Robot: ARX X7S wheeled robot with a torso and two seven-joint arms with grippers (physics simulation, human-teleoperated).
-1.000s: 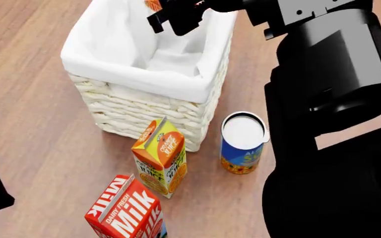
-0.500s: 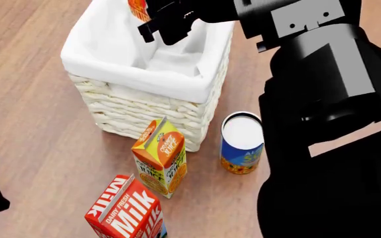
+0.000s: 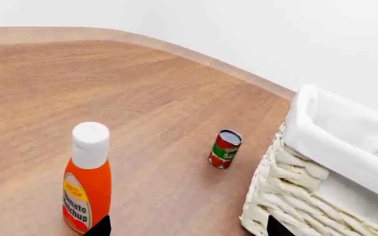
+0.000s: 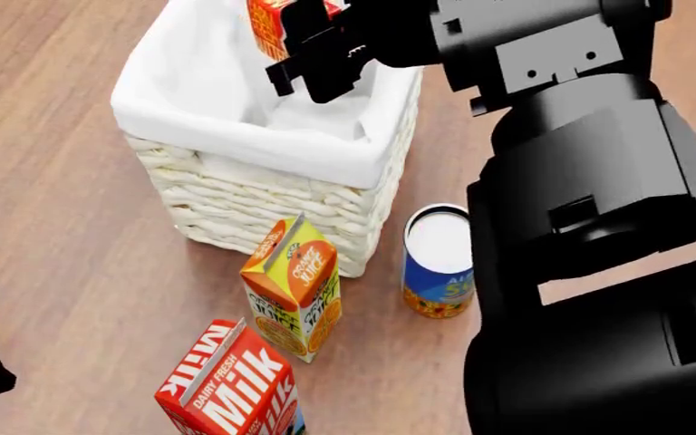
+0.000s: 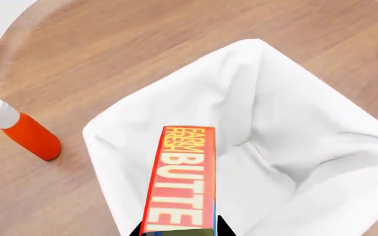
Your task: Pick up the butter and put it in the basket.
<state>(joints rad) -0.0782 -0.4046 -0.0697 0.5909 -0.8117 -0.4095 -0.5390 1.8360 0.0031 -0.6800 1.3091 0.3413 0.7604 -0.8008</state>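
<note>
A wooden table (image 4: 70, 227) with a rounded edge carries the wicker basket (image 4: 264, 208). Just in front of it stand an orange juice carton (image 4: 293, 285) and a blue can (image 4: 441, 263), with a Milk carton (image 4: 229, 385) nearer. Beyond the basket stand a tomato soup can (image 3: 225, 149) and a ketchup bottle (image 3: 87, 179).

You're working over a counter (image 4: 70, 227) of smooth wood-grain with a soft satin sheen. The basket (image 4: 269, 204) shows rough cream woven wicker, and its liner (image 4: 221, 118) is matt white cloth, softly creased. The butter (image 5: 181, 179) in the right claw (image 4: 305, 41) looks like printed card, slightly glossy. At your 6 o'clock the milk carton (image 4: 233, 390) and the juice carton (image 4: 294, 285) look like coated paperboard. The can (image 4: 441, 263) at 5 o'clock has a paper-like label and a pale flat top. The right arm (image 4: 590, 181) is matt black, plastic-looking. The ketchup bottle (image 3: 87, 179) looks like smooth glossy plastic.
</note>
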